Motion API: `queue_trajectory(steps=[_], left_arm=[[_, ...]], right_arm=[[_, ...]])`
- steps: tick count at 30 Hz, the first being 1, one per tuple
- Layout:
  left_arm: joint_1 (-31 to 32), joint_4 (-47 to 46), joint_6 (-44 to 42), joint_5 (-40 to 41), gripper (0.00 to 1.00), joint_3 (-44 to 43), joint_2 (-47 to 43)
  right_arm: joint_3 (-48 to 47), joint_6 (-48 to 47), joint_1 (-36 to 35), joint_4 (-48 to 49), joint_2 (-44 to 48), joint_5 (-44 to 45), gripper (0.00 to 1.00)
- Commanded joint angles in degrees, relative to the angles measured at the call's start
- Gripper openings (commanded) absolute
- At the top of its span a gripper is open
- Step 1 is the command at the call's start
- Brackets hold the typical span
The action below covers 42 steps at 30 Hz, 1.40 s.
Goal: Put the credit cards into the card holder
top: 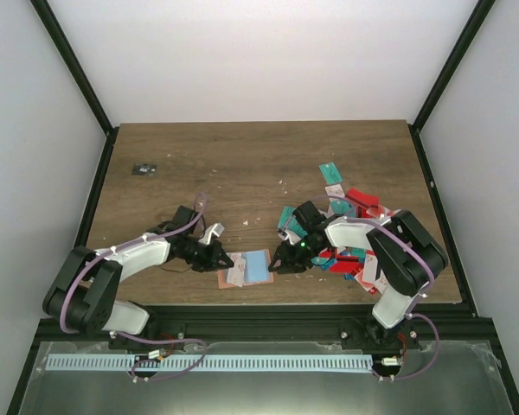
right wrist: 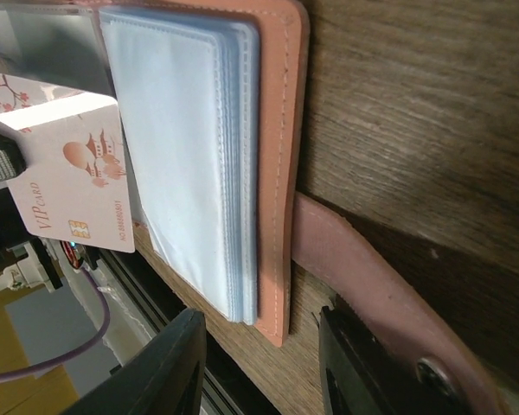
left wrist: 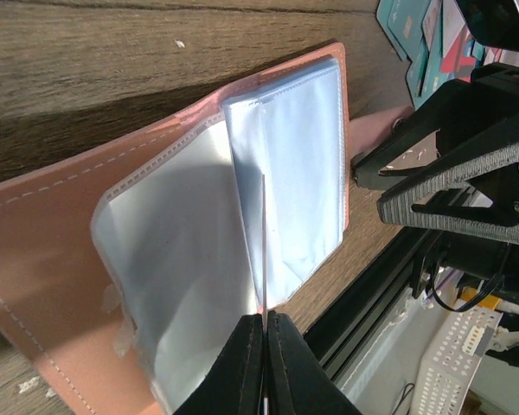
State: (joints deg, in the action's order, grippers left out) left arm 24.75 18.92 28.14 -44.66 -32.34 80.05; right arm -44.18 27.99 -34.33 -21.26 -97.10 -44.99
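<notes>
The salmon-pink card holder (top: 246, 270) lies open near the table's front edge, its blue-white pockets (left wrist: 285, 164) facing up. My left gripper (left wrist: 265, 318) is shut on a white-pink card, seen edge-on (left wrist: 264, 242) over the pockets. The right wrist view shows that card's face (right wrist: 69, 186) marked VIP. My left gripper (top: 223, 257) is at the holder's left side. My right gripper (right wrist: 259, 363) is open at the holder's right edge (right wrist: 281, 173), one finger (right wrist: 372, 372) over the pink tab (right wrist: 363, 277). It also shows in the top view (top: 281, 259). Many teal, red and white cards (top: 350, 233) lie piled at the right.
A tiny dark object (top: 144, 169) lies at the table's far left. The black frame rail (top: 242, 313) runs just past the front edge by the holder. The right arm (top: 389, 251) rests over part of the card pile.
</notes>
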Motion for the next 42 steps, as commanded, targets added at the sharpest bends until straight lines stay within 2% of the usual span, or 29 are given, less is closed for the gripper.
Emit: queue_trajectory(steps=[1, 26, 42], left_arm=[[0.93, -3.19, 0.77, -0.46, 0.04, 0.69, 0.96], [2.11, -15.56, 4.86, 1.72, 0.04, 2.78, 4.33], [4.20, -19.28, 7.57, 2.56, 0.04, 2.14, 7.86]], right_arm=[[0.78, -1.32, -0.57, -0.04, -1.94, 1.51, 0.39], [0.86, -3.79, -0.57, -0.90, -4.29, 1.51, 0.38], [0.86, -3.30, -0.57, 0.62, -6.76, -0.91, 0.23]])
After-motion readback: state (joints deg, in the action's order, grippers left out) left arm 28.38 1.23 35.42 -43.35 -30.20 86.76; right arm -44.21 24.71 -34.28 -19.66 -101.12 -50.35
